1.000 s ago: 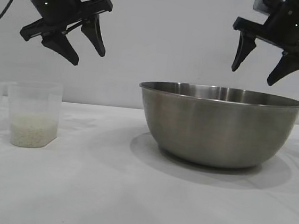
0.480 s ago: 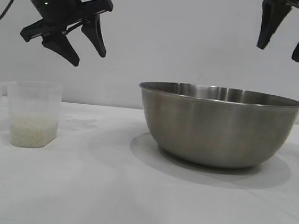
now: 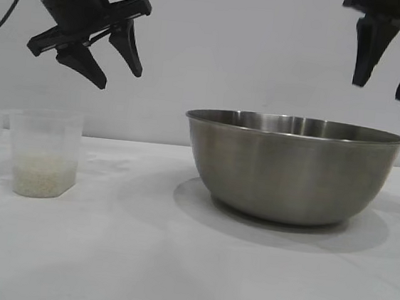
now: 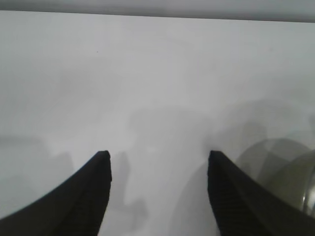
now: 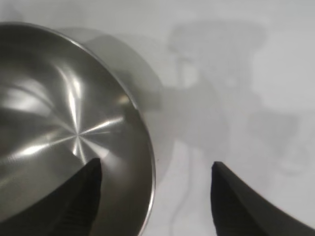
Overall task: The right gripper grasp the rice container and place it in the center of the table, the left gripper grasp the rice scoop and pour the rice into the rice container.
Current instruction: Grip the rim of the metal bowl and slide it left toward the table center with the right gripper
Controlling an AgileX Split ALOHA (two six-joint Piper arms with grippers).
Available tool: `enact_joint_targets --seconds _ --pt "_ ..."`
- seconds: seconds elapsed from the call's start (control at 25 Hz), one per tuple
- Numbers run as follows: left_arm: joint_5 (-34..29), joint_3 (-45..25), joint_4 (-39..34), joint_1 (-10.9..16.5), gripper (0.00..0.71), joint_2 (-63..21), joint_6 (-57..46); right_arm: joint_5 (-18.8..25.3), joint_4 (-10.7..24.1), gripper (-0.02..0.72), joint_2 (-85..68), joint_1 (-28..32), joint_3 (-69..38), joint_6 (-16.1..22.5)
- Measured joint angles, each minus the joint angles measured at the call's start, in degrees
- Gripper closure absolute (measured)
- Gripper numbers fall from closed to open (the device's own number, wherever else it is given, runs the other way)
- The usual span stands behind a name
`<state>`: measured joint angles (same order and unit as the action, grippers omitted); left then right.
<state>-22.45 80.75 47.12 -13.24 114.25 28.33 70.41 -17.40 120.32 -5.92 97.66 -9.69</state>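
Note:
The rice container (image 3: 292, 168), a large steel bowl, stands on the white table (image 3: 138, 258) right of centre; its inside is bare in the right wrist view (image 5: 69, 128). My right gripper (image 3: 384, 90) hangs open and empty above the bowl's right rim, one finger over the bowl and one outside it (image 5: 155, 167). The rice scoop (image 3: 42, 152), a clear plastic cup with rice (image 3: 41, 175) in its bottom, stands at the left. My left gripper (image 3: 118, 77) hangs open and empty above and right of the scoop. The left wrist view shows table between its fingers (image 4: 157, 157).
A plain pale wall (image 3: 232, 46) stands behind the table. The bowl's edge shows at the side of the left wrist view (image 4: 307, 196). Bare tabletop lies between scoop and bowl and in front of both.
My right gripper rose and swung to the right, from tilted above the bowl's right side to pointing straight down over the right rim, then dropped slightly. The left gripper, scoop and bowl stayed put.

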Motion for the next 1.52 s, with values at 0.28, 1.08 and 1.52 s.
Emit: enact_joint_targets --seconds 0.28,1.08,1.52 --pt "0.0 0.0 0.0 0.0 0.331 0.0 0.0 -0.2 -1.5 0.261 3.6 -1.6 0.0 0.0" --pt "-1.0 0.0 0.0 0.0 0.331 0.0 0.0 -1.1 -0.2 0.703 4.7 -7.0 0.0 0.2" --pt "-1.0 0.0 0.0 0.0 0.331 0.0 0.0 -0.8 -0.3 0.703 5.2 -14.5 0.0 0.1"
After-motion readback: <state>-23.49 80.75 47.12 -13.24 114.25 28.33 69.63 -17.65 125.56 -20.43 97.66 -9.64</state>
